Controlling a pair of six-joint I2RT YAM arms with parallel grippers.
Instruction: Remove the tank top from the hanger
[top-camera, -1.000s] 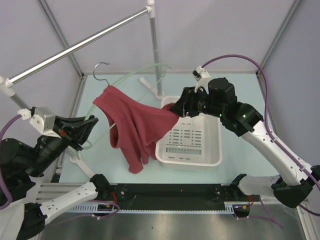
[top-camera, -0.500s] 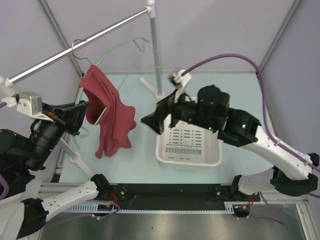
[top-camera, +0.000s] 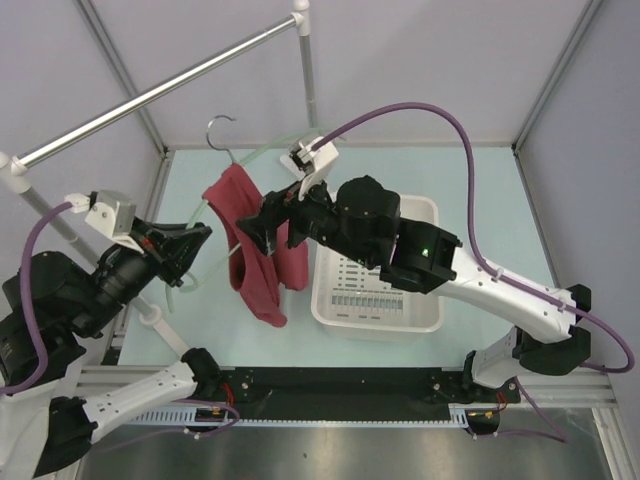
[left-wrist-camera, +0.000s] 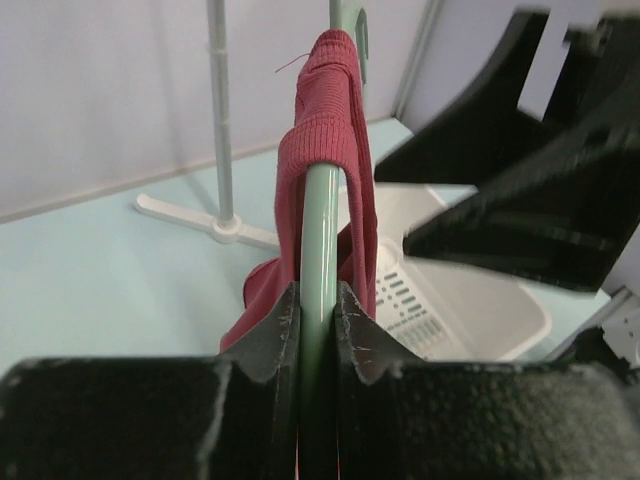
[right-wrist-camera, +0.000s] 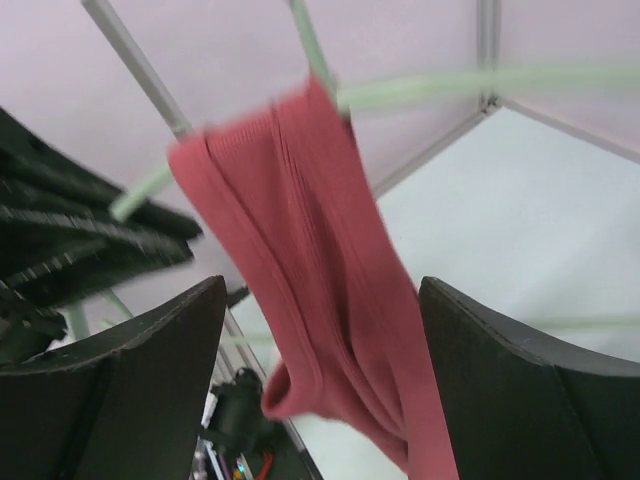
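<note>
While the left fingers (left-wrist-camera: 292, 315) pinch narrowly shut on the pale green bar of the hanger (left-wrist-camera: 320, 230), the right fingers (top-camera: 258, 228) stand wide apart on either side of the tank top (top-camera: 258, 262). In the right wrist view a fold of red ribbed fabric lies in the gap between them, and neither finger visibly presses on it. The hanger is held up in the air over the left half of the desk (top-camera: 200, 340). Seen from above, its metal hook (top-camera: 222, 125) points toward the far wall, and one green arm curves from below the hook toward the near left, into the left fingers. The tank top is draped over that arm by its strap and hangs down bunched in a narrow strip. In the top view its long axis runs from the far end, close under the hook, to a loose lower end nearest the arms' bases, just left of the white basket (top-camera: 425, 322). A long silver rail (top-camera: 160, 95) crosses the far left, apart from the hook.
</note>
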